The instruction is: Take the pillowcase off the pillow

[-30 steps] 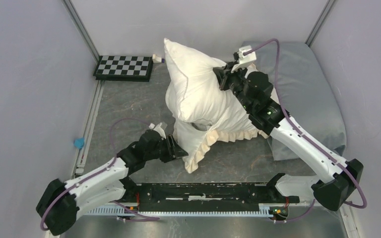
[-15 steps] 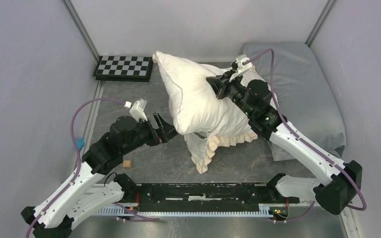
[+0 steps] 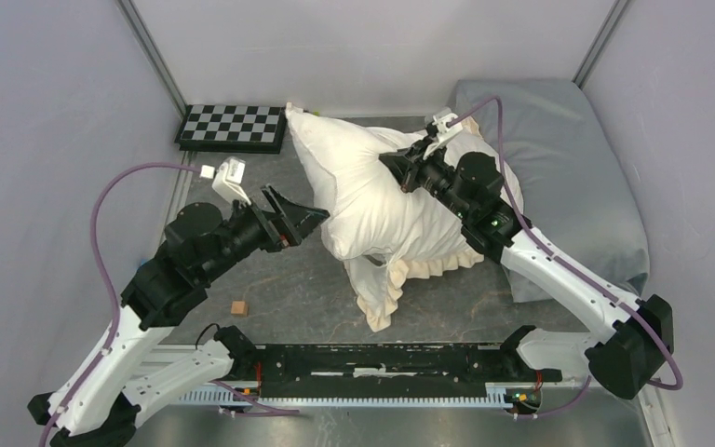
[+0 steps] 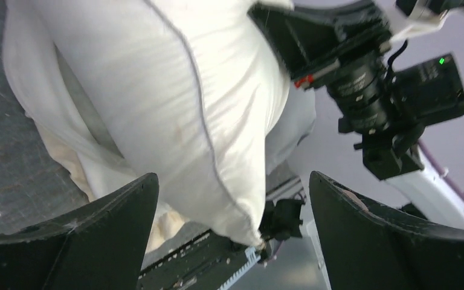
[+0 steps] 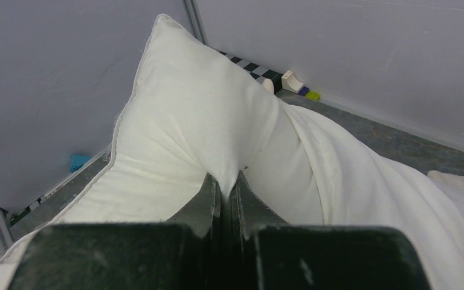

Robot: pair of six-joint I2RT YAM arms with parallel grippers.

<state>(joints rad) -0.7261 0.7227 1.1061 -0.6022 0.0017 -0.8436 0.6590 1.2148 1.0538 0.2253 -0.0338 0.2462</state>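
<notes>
My right gripper is shut on a pinch of the plump white pillow and holds it up off the table; the closed jaws bite the fabric in the right wrist view. The cream frilled pillowcase hangs bunched around the pillow's lower end, its frill touching the table. My left gripper is open and empty just left of the pillow's lower corner. In the left wrist view the pillow hangs between and beyond the open fingers, with the pillowcase below left.
A pale blue-grey pillow lies at the right side. A checkerboard lies at the back left. A small wooden cube sits on the table near the left arm. Small objects stand by the back wall.
My left arm has risen and swung back and left, its open gripper now beside the pillow, uncovering the wooden cube. My right gripper has moved the pillow only a little.
</notes>
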